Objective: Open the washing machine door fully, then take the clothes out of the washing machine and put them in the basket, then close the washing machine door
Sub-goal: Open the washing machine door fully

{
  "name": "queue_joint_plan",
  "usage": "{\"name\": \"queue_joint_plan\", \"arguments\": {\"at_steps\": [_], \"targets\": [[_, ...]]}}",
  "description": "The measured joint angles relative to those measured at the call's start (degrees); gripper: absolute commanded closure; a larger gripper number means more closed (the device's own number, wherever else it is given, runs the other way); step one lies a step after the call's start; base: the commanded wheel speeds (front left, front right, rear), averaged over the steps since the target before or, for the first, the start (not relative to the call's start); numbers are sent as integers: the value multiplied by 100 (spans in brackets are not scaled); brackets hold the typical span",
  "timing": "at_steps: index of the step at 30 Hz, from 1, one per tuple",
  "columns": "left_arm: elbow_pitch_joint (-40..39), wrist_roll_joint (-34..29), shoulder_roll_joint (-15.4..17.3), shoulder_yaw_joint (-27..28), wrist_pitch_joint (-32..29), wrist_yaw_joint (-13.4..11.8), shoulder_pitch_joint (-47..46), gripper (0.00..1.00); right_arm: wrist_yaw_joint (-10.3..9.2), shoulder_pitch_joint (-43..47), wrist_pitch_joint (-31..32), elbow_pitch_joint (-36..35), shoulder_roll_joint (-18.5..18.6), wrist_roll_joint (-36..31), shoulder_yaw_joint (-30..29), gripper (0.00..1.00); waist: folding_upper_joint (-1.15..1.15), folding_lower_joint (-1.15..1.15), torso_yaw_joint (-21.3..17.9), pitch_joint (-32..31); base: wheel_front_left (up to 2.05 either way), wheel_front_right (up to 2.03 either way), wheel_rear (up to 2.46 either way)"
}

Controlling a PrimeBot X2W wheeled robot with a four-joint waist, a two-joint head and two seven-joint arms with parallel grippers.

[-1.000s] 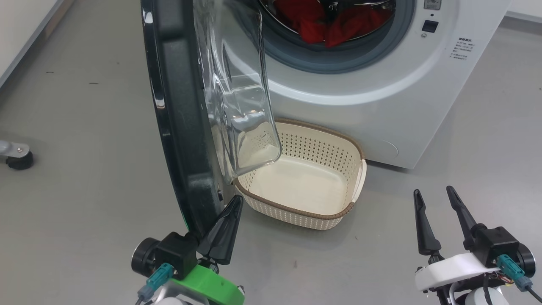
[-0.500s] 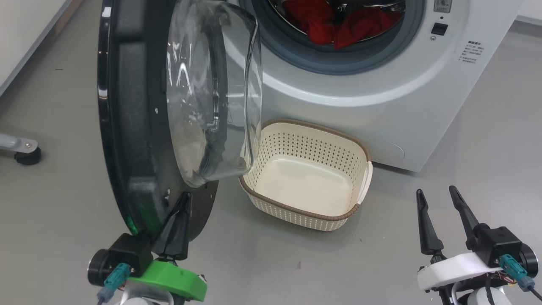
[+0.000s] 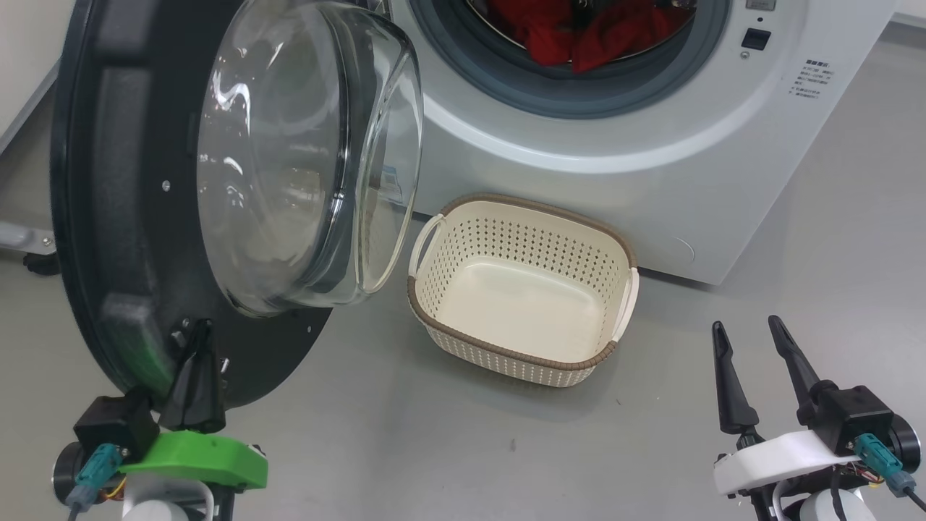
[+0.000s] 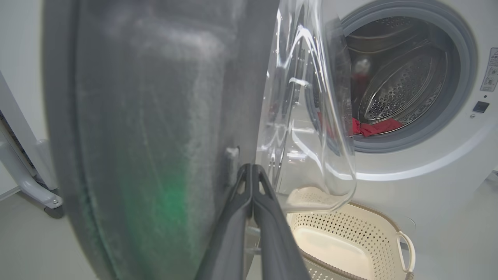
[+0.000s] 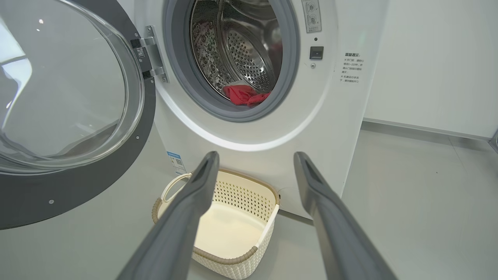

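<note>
I reckon the washing machine door [image 3: 94,217] stands wide, my closed left end effector [image 3: 197,354] seemingly against its inner face, my right end effector [image 3: 749,340] spread empty, the clothes [image 3: 579,36] inside the washing machine [image 3: 651,181], the basket [image 3: 521,358] unfilled.

There is one big white washing machine [image 3: 651,181], one round black glass door [image 3: 94,217], one cream plastic basket [image 3: 535,242], one red clothes heap [image 3: 608,36].
</note>
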State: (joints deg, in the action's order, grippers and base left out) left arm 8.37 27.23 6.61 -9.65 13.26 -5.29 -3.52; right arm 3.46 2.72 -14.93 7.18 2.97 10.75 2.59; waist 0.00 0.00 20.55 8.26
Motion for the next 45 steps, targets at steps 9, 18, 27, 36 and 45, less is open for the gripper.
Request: {"name": "queue_joint_plan", "arguments": {"at_steps": [9,18,27,36,45], "targets": [[246,159,66,370,45,-5,-275,100,3,-57,0,-20,-11,-42,-30,0,0,0,-44,153,0,0,0],[571,300,141,828,54,-47,-588,100,53,-142,0,-54,-9,-83,-45,0,0,0,-94,349,0,0,0],[835,404,176,1291,100,-56,-822,100,63,-280,0,-73,11,-143,-89,0,0,0,-127,556,0,0,0],[1090,412,265,1445,102,-64,-1023,100,114,-366,0,-62,13,-179,-97,0,0,0,-132,617,0,0,0],[1198,391,289,1485,120,-65,-1071,100,120,-409,0,-32,12,-185,-96,0,0,0,-157,632,0,0,0]]}}
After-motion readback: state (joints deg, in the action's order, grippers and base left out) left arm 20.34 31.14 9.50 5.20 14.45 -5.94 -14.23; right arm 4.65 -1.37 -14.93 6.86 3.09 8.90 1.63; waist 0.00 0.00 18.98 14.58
